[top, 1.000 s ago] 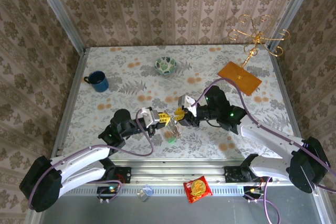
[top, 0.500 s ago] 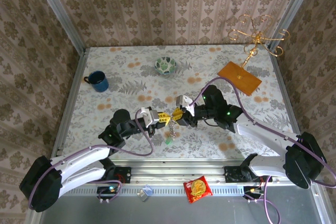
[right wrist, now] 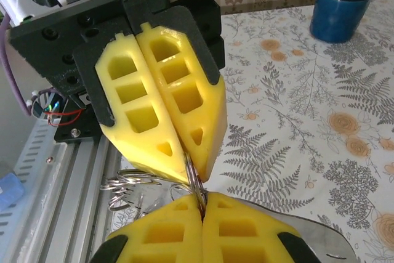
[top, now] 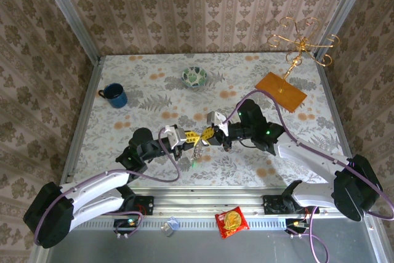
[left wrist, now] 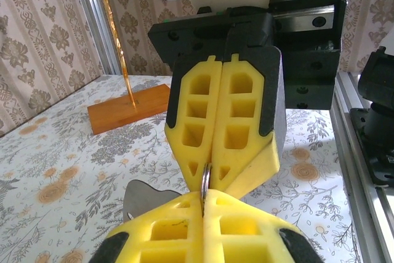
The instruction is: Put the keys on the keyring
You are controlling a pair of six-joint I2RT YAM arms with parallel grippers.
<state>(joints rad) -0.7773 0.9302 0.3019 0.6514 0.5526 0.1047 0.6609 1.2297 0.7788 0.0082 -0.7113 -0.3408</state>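
Step in hand: threading, carried out above the near centre of the worktop [top: 154, 84]. The left gripper [top: 194, 137] and right gripper [top: 210, 133] meet tip to tip, each clamped tight on the same thin metal ring [left wrist: 205, 184]. The keys [top: 196, 152] hang bunched just below. The next move probably calls for one gripper to hold firm while the other works the ring; slippage is the risk.
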